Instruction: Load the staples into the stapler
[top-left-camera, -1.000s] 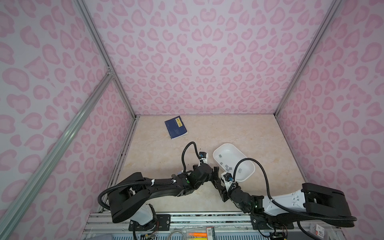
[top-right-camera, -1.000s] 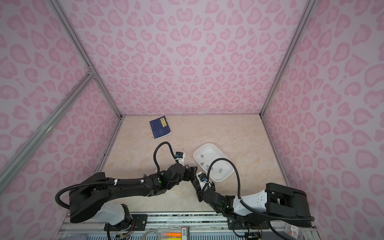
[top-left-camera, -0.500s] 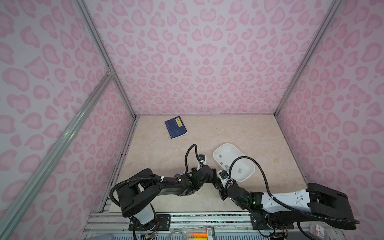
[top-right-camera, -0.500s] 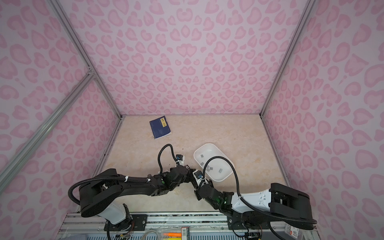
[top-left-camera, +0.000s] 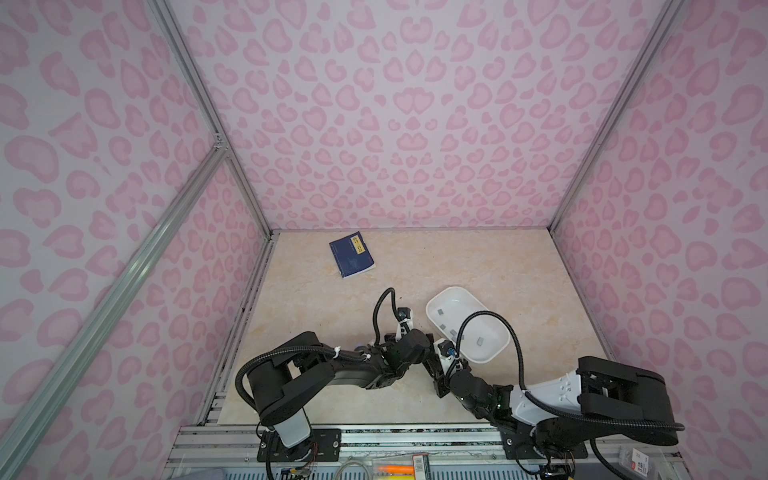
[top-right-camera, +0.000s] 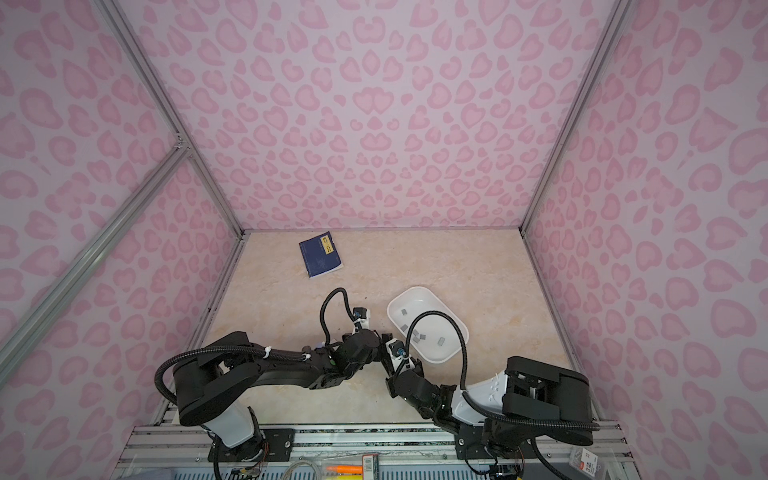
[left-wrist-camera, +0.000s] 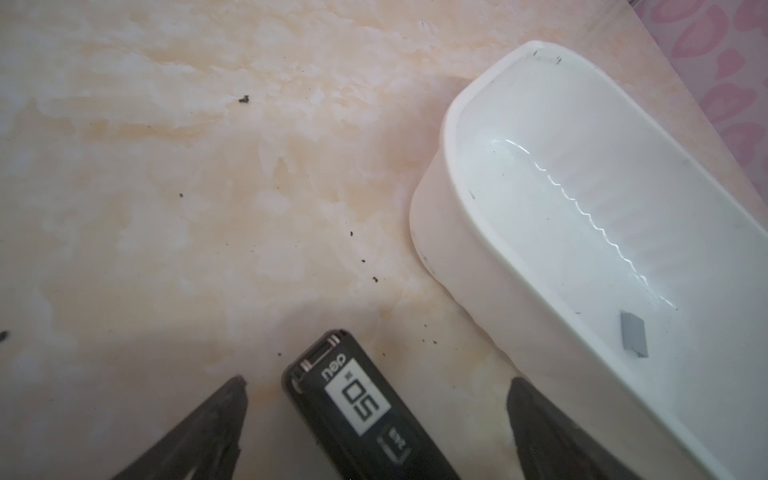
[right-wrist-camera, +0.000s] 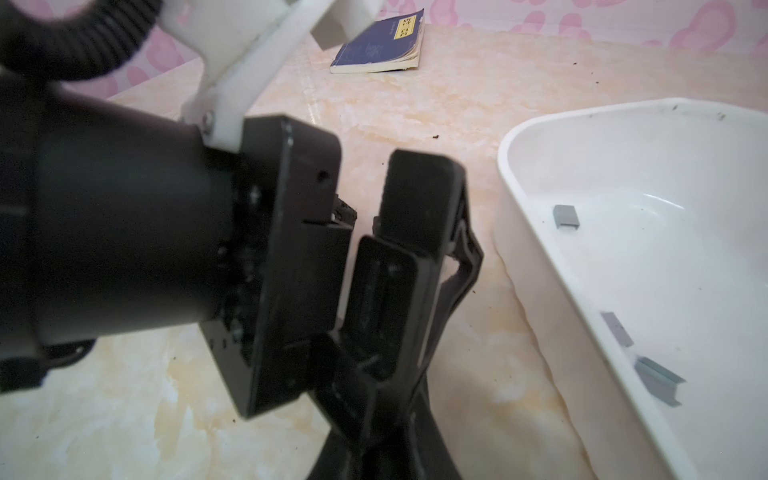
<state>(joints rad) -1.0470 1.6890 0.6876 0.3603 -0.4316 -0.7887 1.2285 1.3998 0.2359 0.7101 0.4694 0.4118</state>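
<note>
Straddling stapler (left-wrist-camera: 353, 411), L jaws spread | R jaws blurred, can't tell | stapler rear cut off

I see the stapler (left-wrist-camera: 353, 415): black, with a white "50" label facing up, low over the table (left-wrist-camera: 166, 166) just beside the tray (left-wrist-camera: 453, 199). The staples (right-wrist-camera: 564, 217), several small flat grey blocks, lie scattered apart on the tray's floor.

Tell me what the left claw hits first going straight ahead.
Probably the bare table; the stapler sits between the left claw's open fingers, white tray off to the side. Depth unclear.
</note>
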